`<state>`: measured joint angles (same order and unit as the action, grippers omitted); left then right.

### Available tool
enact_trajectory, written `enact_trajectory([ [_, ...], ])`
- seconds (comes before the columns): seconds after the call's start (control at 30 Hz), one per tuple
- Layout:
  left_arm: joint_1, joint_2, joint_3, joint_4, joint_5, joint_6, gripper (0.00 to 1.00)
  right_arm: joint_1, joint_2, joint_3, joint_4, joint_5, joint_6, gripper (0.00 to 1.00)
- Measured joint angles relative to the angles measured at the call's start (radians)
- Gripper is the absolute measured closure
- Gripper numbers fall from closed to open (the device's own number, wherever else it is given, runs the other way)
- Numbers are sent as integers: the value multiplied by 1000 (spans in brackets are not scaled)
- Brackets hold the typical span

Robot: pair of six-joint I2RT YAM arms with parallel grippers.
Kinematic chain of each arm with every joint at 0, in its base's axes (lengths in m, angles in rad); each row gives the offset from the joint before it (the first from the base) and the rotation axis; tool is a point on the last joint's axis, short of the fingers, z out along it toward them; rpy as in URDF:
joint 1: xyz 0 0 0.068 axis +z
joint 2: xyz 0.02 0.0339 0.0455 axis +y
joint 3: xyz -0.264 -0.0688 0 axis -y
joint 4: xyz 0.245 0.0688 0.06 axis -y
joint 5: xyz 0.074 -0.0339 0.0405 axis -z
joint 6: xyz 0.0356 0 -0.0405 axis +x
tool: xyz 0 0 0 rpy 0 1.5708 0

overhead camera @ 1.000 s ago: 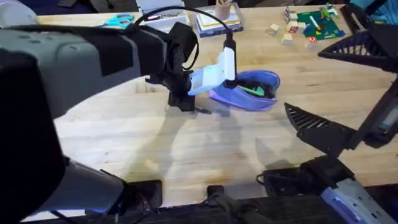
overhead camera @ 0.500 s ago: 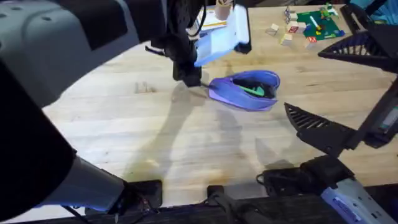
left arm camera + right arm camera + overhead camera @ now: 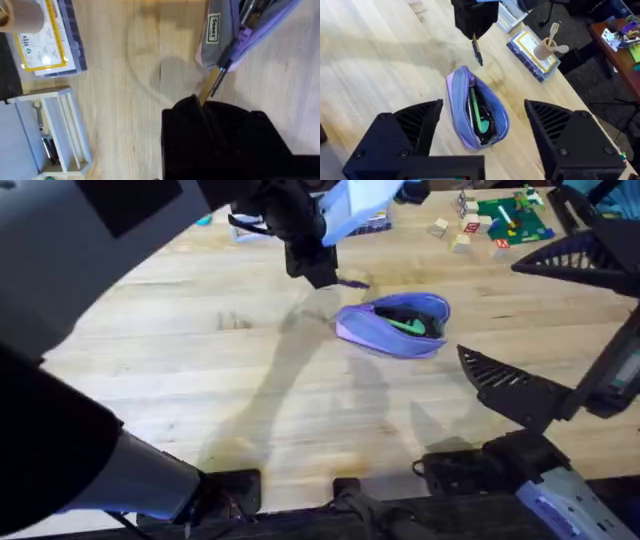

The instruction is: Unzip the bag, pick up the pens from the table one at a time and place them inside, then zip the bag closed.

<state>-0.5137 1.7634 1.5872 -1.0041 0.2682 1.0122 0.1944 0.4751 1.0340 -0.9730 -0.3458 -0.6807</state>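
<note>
The lavender bag [image 3: 392, 328] lies open on the table [image 3: 200, 380], with a green thing and dark items inside. Its open mouth also faces the right wrist view [image 3: 476, 112]. My left gripper [image 3: 316, 272] hangs above the table just beyond the bag's left end, shut on a yellow pen [image 3: 350, 282] with a dark tip. In the left wrist view the pen [image 3: 210, 87] points at the end of the bag [image 3: 235, 30]. The right wrist view catches the left gripper [image 3: 473, 31] and the pen [image 3: 477, 51]. My right gripper [image 3: 480, 135] stands open to the right of the bag, holding nothing.
A flat box with a yellow-bordered label [image 3: 46, 42] and a pale blue-grey tray [image 3: 52, 132] lie along the far edge. A paper cup with wooden utensils [image 3: 545, 47] stands there too. A green building-block plate [image 3: 512, 218] with loose blocks sits far right.
The left gripper has risen and moved toward the far edge, carrying the yellow pen from beside the bag's left end. The bag and right arm have stayed put.
</note>
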Motion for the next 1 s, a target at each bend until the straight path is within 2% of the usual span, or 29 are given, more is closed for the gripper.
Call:
enact_trajectory([
  [0.23, -2, 0, 56, -2, 106, -23, 958, 0, 0, 0, 0, 0, 0, 3],
  [0.33, -18, 0, 67, 1, 154, -26, 958, 0, 0, 0, 0, 0, 0, 3],
  [0.73, -186, 0, 67, 37, 235, -26, 958, 0, 0, 0, 0, 0, 0, 3],
  [1.0, -265, 0, 67, 77, 242, -44, 958, 0, 0, 0, -1, 0, 0, 4],
])
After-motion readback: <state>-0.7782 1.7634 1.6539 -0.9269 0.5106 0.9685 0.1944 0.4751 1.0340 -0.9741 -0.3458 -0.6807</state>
